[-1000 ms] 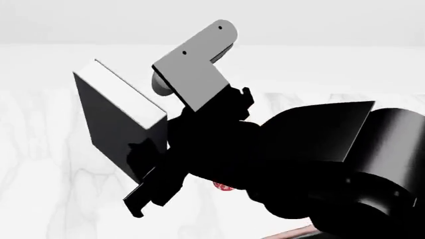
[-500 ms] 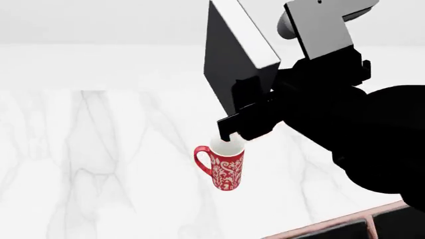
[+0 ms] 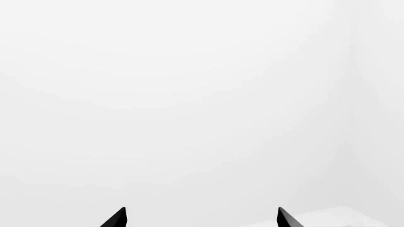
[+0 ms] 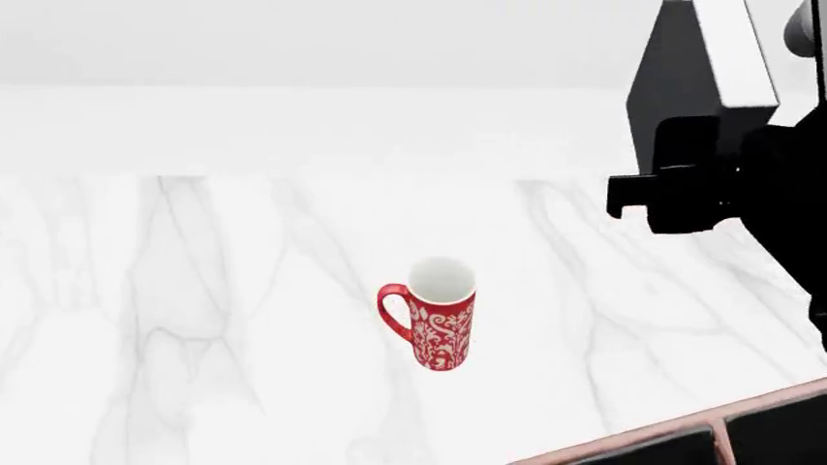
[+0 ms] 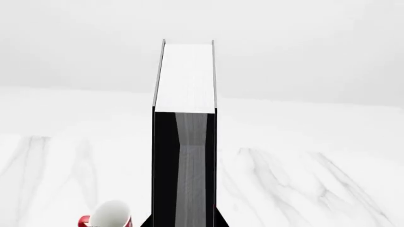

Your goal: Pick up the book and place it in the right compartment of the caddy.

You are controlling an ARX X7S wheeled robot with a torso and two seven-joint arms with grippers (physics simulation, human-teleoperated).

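Head view: right gripper (image 4: 679, 199), clamped on the thick black-covered, white-edged book (image 4: 698, 68), is swinging it rightwards off the red patterned mug (image 4: 437, 325) twd the reddish-brown, pink-rimmed caddy (image 4: 672, 438), w/ drop-in looking next; left gripper's fingers (image 3: 117, 218) are spread, empty.

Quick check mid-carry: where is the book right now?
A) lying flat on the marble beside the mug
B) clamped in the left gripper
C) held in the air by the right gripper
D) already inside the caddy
C: the book is clamped in the right gripper, up off the counter, right of the mug.
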